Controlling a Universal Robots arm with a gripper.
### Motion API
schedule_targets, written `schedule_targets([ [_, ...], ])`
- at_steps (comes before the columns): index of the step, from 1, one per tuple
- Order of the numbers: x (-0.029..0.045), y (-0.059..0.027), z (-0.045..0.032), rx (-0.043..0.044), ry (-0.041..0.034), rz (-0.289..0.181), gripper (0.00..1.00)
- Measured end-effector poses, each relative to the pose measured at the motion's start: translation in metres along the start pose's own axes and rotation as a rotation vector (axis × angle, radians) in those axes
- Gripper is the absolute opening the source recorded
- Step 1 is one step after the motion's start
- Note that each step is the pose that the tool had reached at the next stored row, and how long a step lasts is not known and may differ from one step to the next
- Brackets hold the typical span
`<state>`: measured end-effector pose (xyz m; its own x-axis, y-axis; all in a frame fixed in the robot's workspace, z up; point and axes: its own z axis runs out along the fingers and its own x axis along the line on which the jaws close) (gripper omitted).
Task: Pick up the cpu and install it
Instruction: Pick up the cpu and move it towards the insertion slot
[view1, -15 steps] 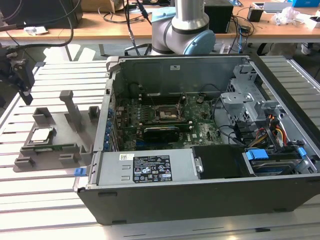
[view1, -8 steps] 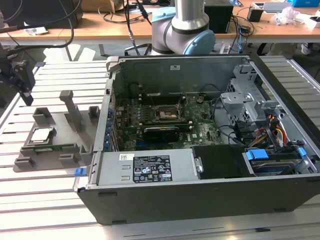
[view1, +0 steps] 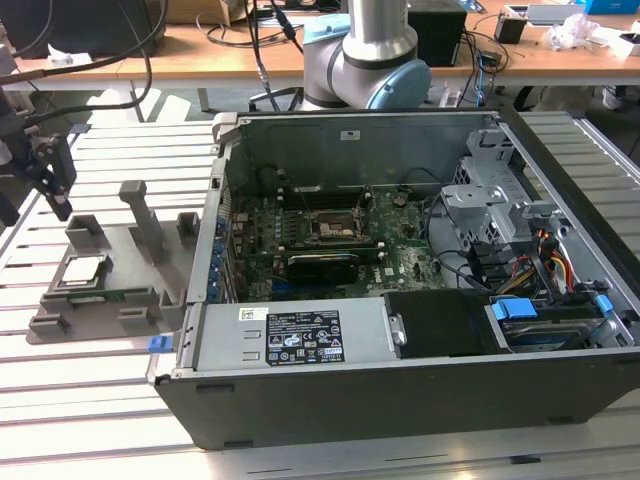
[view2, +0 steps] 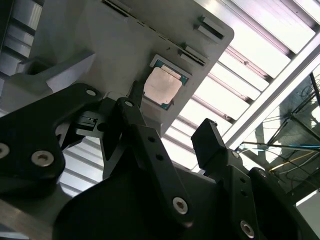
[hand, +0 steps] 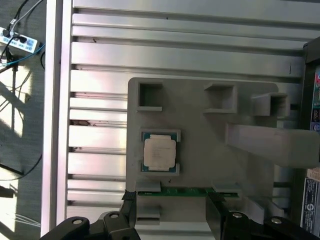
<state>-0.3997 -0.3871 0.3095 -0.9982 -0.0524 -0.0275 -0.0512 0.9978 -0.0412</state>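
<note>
CPU (view1: 82, 270) in tray (view1: 122, 266), exterior view's lower left: probably light, stiff, fragile; grip opposite rim edges. End effector (hand: 172, 200) wide, empty.

The cpu (hand: 159, 153) has a dull silver metal top and a green board rim; its holder tray (hand: 200, 125) is matt grey plastic. The table (hand: 150, 50) is ribbed, glossy aluminium, and the gripper (hand: 173, 202) is matt black with shiny screws (hand: 232, 216).

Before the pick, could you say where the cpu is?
The cpu sits in the grey holder tray, on the exterior view's left, beside the computer case.
</note>
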Motion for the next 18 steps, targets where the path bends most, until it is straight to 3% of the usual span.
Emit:
schedule_targets([
  [18, 0.0002, 0.0003, 0.0077, 0.0000, 0.0000, 0.000, 0.66],
])
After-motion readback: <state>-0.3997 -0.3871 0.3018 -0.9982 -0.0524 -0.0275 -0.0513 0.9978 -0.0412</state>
